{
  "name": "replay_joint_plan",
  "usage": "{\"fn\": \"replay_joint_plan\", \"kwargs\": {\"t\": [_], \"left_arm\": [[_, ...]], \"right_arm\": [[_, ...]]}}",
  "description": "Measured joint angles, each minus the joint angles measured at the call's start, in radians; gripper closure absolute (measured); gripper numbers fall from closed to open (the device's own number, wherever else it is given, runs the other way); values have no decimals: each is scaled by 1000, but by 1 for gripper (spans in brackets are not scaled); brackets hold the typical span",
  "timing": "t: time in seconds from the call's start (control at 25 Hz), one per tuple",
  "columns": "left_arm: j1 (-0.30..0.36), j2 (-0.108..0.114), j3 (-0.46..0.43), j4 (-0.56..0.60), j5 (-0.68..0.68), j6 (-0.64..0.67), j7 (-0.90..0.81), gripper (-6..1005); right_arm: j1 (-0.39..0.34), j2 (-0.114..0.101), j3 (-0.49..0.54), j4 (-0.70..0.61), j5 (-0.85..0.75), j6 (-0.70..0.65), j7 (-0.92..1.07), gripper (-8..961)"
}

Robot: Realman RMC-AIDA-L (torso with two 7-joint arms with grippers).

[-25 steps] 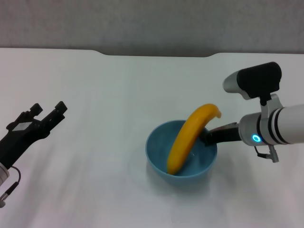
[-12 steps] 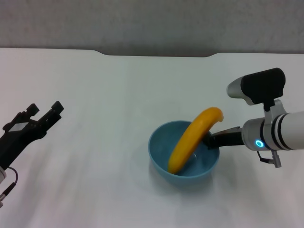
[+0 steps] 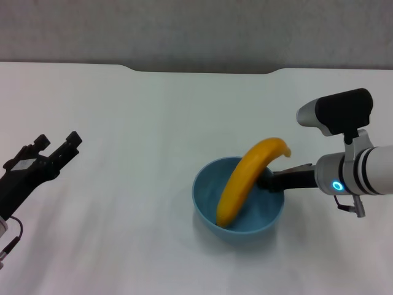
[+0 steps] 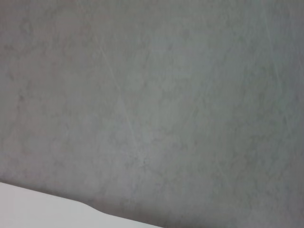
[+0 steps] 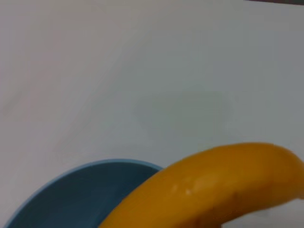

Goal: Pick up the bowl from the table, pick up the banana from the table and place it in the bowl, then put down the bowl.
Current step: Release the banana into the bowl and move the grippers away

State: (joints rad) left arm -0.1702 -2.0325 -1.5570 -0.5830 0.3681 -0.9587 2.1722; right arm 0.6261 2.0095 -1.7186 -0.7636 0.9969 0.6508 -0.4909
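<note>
Banana (image 3: 245, 182) already in the bowl (image 3: 207, 203)! Right gripper (image 3: 269, 181) opening at the rim, left gripper (image 3: 55, 147) spread empty. Only letting go and backing off left, seemingly.

I seem to be in a lab test bay: a plain white bench (image 3: 153, 123) with a notched far edge, a bare grey wall (image 3: 196, 31) behind.

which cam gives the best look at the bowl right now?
Head view: the whole bowl shows on the table, banana leaning in it, right end effector at its rim. Right wrist view shows only part of the bowl's rim and inside behind the banana. Left wrist view shows none of it.
</note>
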Motion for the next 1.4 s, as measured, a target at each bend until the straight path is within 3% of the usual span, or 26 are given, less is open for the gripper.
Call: {"fn": "replay_joint_plan", "kwargs": {"t": [0.4,0.96,1.4], "left_arm": [[8,0,-2,0,0,-2,0,113],[14,0,-11,0,0,-14,0,114],[17,0,-12,0,0,-14,0,115]], "right_arm": [[-50,1,-4,-104,2,22,5,368],[-106,-2,2,-245,-8,100,31,318],[-116,-5,10,-242,-12,113,35,317]]}}
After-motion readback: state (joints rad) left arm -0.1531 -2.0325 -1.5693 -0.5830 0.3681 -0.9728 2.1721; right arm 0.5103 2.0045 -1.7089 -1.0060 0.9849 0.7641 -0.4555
